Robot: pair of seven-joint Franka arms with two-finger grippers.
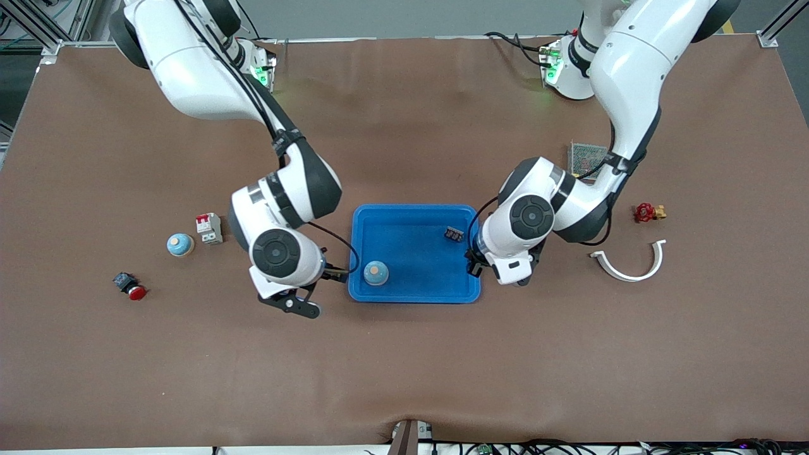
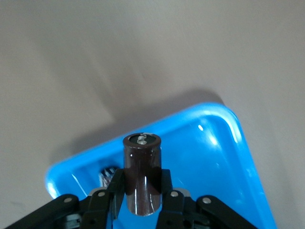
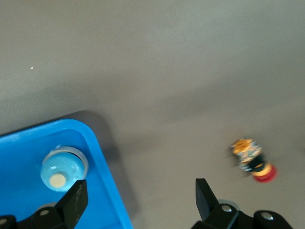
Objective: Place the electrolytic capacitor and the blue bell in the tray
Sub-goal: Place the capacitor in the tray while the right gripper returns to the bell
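Note:
The bright-blue tray [image 1: 414, 292] lies mid-table. A blue bell [image 1: 375, 273] stands in it, at the corner nearest the front camera toward the right arm's end; it also shows in the right wrist view [image 3: 61, 171]. My right gripper [image 1: 338, 273] is open and empty, high beside that tray edge [image 3: 102, 191], its midpoint [image 3: 140, 200] just outside the rim. My left gripper [image 1: 474, 264] is shut on a dark-brown electrolytic capacitor [image 2: 142, 167], held on its side over the tray's [image 2: 214, 157] edge toward the left arm's end. In the left wrist view the gripper [image 2: 142, 187] clamps the can by its sides.
A small dark component [image 1: 453, 234] lies in the tray. A second blue bell [image 1: 180, 244], a circuit breaker [image 1: 208, 227] and a red push button [image 1: 129, 287] lie toward the right arm's end. A red valve [image 1: 648, 212], white curved clip [image 1: 632, 262] and patterned board [image 1: 586, 158] lie toward the left arm's end.

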